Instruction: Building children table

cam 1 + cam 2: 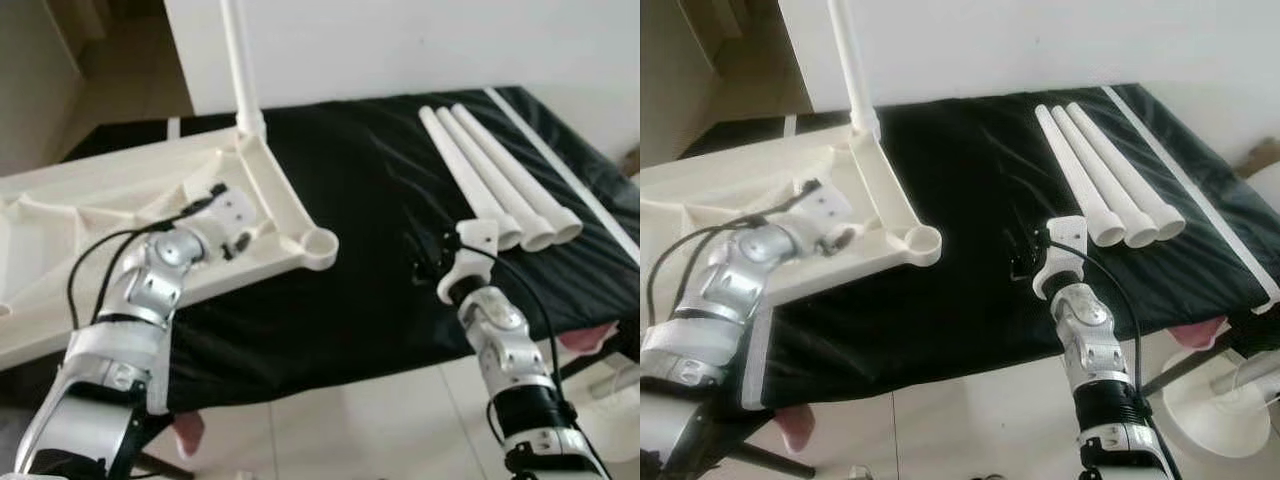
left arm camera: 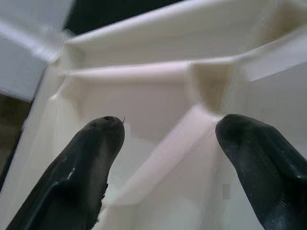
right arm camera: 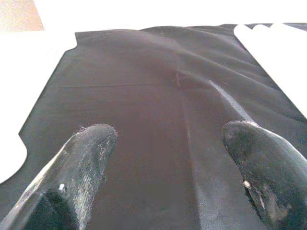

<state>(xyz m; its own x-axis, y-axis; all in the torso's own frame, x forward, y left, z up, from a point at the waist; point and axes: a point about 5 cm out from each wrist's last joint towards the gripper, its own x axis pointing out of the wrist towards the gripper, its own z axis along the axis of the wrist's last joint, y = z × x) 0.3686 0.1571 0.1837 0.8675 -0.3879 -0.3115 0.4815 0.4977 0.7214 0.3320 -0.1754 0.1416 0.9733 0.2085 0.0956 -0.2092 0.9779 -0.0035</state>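
A white plastic tabletop [image 1: 90, 200] lies upside down on a black cloth [image 1: 380, 200]. One white leg [image 1: 240, 60] stands upright in its far corner. The near corner socket [image 1: 320, 243] is empty. Three loose white legs [image 1: 490, 170] lie side by side at the right. My left gripper [image 1: 235, 215] is open over the tabletop's ribbed underside, with a diagonal rib [image 2: 163, 158] between its fingers. Apart from the legs and the socket, my right gripper [image 1: 430, 265] hovers open above bare cloth [image 3: 163, 96].
The cloth-covered surface ends at a front edge [image 1: 360, 375] with pale tiled floor below. A white strip [image 1: 560, 165] runs along its right side. A white round stand base [image 1: 1220, 400] sits on the floor at the right. A white wall [image 1: 400, 40] rises behind.
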